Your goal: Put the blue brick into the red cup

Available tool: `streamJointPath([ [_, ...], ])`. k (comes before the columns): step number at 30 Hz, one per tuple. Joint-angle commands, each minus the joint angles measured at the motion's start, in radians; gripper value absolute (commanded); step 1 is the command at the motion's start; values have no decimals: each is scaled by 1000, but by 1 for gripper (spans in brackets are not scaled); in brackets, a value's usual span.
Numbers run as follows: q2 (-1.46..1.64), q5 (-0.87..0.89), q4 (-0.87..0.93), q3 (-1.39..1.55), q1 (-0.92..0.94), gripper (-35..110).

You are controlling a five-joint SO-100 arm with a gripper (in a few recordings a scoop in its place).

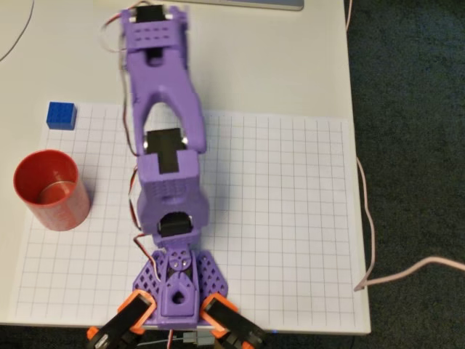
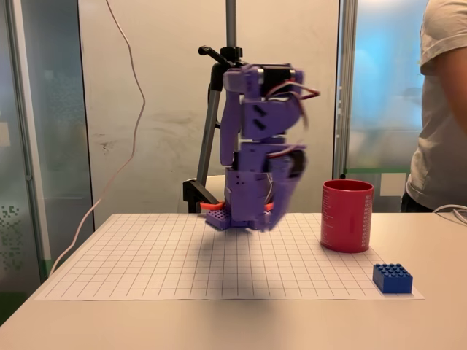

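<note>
The blue brick [image 1: 61, 115] lies studs up at the far left corner of the grid mat; in the fixed view the blue brick [image 2: 392, 278] is at the front right. The red cup [image 1: 51, 189] stands upright with nothing in it, a few squares from the brick; in the fixed view the red cup [image 2: 347, 216] is right of the arm. The purple arm [image 1: 163, 123] is stretched out over the mat. My gripper [image 2: 271, 222] hangs point-down just above the mat, well apart from both. Its fingers look shut with nothing between them.
The white grid mat [image 1: 283, 218] covers the table, whose right edge [image 1: 360, 182] drops to dark floor. A pink cable [image 1: 396, 273] trails off that edge. A person [image 2: 445, 109] stands beside the table at the right. A tripod [image 2: 219, 109] rises behind the arm.
</note>
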Motion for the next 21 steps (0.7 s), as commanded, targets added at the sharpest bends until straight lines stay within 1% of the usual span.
streamJointPath([
  [1,3,-25,11,-130,-146,0],
  [10,-115,-114,-17,-259,-357,0],
  [13,-169,-77,-55,-267,-417,0],
  [16,-204,-26,-130,-241,-463,0],
  [19,-221,87,-268,-233,-453,0],
  [21,-212,126,-307,-258,-425,0],
])
